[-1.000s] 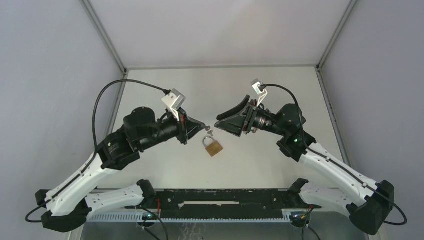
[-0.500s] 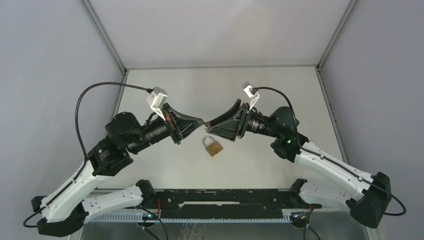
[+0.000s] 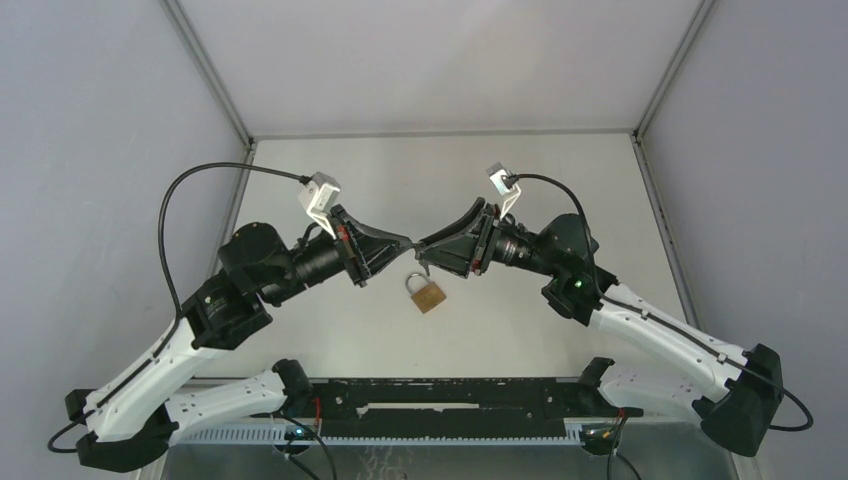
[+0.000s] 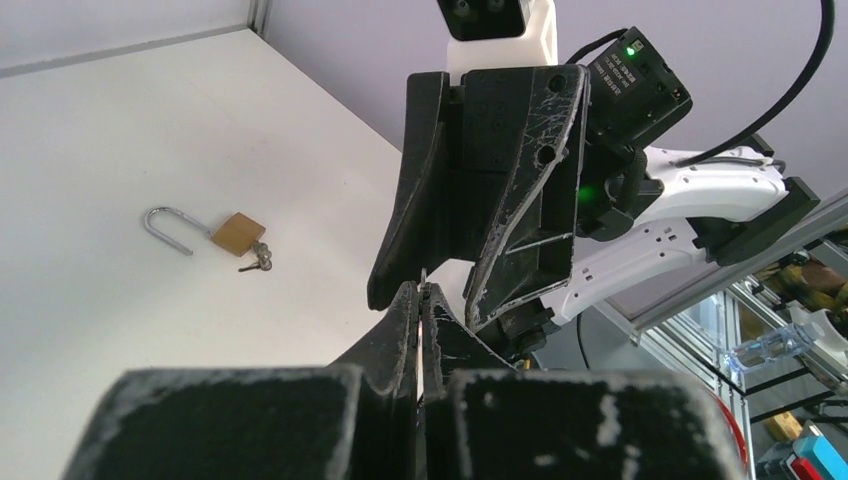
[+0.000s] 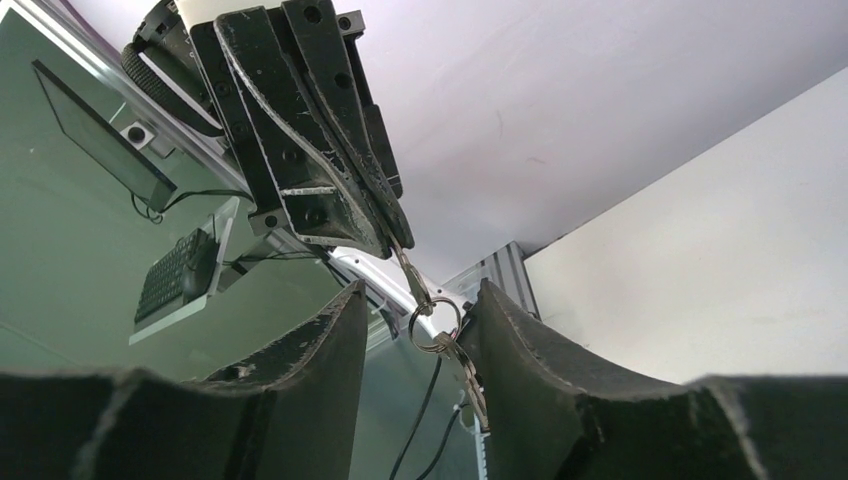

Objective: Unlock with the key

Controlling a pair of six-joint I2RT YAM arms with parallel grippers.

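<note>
Above the table (image 3: 520, 330), the left pincer (image 4: 420, 296) is clamped tight on a thin silver key (image 5: 410, 275). Its ring (image 5: 435, 322) and a second key (image 5: 468, 380) dangle between the parted fingers of the right pincer (image 5: 422, 292). The padlock (image 3: 428, 293) lies flat on the table far below the pincer tips, with a small brass body and a silver shackle.

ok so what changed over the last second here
The left end effector, shut on the key, moved up a little, high above the padlock. The right end effector swung left to meet it and narrowed its jaws around the dangling key ring, not yet clamped on it. The padlock stayed where it lay, and the left grip is unchanged.
</note>
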